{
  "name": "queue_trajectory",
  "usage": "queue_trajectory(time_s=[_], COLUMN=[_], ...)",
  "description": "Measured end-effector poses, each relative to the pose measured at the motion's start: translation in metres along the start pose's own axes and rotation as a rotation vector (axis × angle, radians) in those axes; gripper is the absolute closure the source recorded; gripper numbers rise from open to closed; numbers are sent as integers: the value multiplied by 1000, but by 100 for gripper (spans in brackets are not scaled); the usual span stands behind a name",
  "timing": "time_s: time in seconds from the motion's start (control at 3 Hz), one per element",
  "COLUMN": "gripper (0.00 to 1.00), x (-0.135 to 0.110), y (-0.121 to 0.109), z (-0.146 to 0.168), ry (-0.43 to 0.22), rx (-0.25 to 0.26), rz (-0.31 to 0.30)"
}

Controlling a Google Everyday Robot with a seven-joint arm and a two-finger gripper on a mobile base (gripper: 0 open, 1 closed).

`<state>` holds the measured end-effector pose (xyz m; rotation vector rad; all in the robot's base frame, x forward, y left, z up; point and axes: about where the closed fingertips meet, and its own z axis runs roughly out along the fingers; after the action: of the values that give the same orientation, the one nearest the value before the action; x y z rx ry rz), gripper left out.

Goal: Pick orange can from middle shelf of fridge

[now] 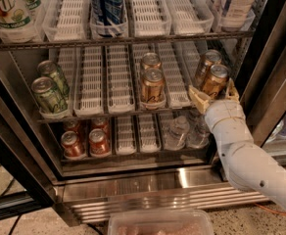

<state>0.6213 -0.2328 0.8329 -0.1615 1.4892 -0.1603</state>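
Note:
The fridge (148,182) stands open. Its middle shelf (99,94) holds four orange cans: two in the middle lane (153,85) and two in the right lane, front one (216,77) and rear one (206,62). My gripper (214,95), on a white arm coming from the lower right, is at the front of the right lane. Its tan fingers (198,98) stand one on each side of the front right orange can's lower part, spread wider than the can. The can stands upright on the shelf.
Two green cans (49,96) stand at the left of the middle shelf. Redder cans (85,143) and clear bottles (178,131) sit on the shelf below. Blue bottles (107,4) are above. The dark door frame (273,77) is close on the right. A pink tray (160,223) is at the bottom.

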Motion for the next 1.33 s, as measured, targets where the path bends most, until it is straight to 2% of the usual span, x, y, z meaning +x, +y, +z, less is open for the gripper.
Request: queue_trajectory(time_s=[0.67,1.0,1.33], gripper=[28,47,70], x=[1,1,0], y=[-2,-2,-1], z=[6,6,6], ry=[-2,-2,-2], rx=[13,13,13], rz=[-1,-1,-1])
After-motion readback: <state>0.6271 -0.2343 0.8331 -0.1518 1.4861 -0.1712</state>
